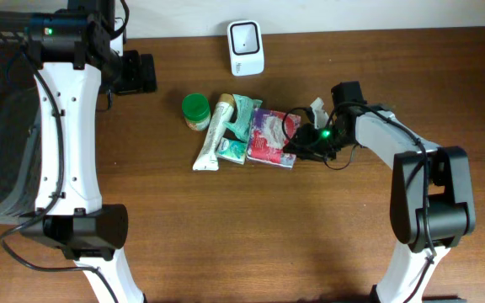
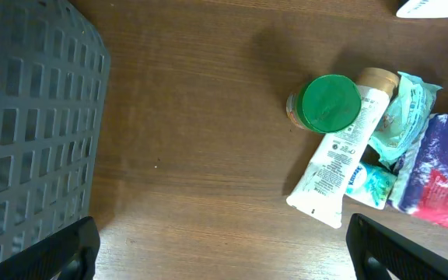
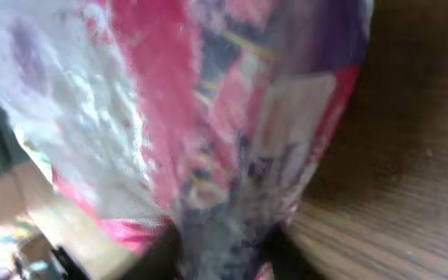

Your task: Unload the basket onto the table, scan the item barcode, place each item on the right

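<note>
A: Packet (image 3: 208,140) fills the right wrist frame, blurred; the jaws' hold, I cannot tell.
B: Overhead?
A: Right gripper (image 1: 295,145) meets its right edge, centre frame; scanner (image 1: 247,46) above.
B: Left wrist?
A: Left gripper (image 2: 225,253) gapes, empty; packet at far right.

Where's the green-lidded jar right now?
Overhead view: the green-lidded round jar sits at the pile's left end, right beside the white plastic tube.
</note>
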Tool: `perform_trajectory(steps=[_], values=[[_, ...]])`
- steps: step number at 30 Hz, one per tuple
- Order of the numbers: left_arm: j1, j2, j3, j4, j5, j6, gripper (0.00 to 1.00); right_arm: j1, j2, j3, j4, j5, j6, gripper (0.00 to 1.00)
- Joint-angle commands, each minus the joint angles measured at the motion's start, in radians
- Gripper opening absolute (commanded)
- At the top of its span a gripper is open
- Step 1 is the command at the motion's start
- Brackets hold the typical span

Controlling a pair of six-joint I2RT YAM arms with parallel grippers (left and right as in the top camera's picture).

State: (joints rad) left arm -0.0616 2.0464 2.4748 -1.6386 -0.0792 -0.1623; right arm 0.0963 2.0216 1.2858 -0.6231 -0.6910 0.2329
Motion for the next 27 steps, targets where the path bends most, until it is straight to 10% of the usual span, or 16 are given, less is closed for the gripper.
perform_trajectory(steps=[1,15,17,19,21,27], values=[[-0.001,0.003,-0.005,-0.002,-0.004,-0.009,0.99,0.002,-0.003,0.01,-0.002,0.021,0.008,0.04],[-0.001,0.003,-0.005,-0.001,-0.004,-0.009,0.99,0.043,-0.174,0.285,-0.582,1.114,0.225,0.04],[-0.001,0.003,-0.005,-0.002,-0.004,-0.009,0.99,0.04,-0.158,0.234,-0.544,1.104,0.225,0.04],[-0.001,0.003,-0.005,-0.002,-0.004,-0.009,0.99,0.013,-0.156,0.229,-0.522,1.038,0.211,0.38],[-0.001,0.003,-0.005,-0.002,-0.004,-0.009,0.99,-0.052,-0.156,0.233,-0.472,0.89,0.097,0.53],[-0.001,0.003,-0.005,-0.001,-0.004,-0.009,0.99,-0.38,-0.11,0.203,-0.397,0.214,-0.311,0.65]])
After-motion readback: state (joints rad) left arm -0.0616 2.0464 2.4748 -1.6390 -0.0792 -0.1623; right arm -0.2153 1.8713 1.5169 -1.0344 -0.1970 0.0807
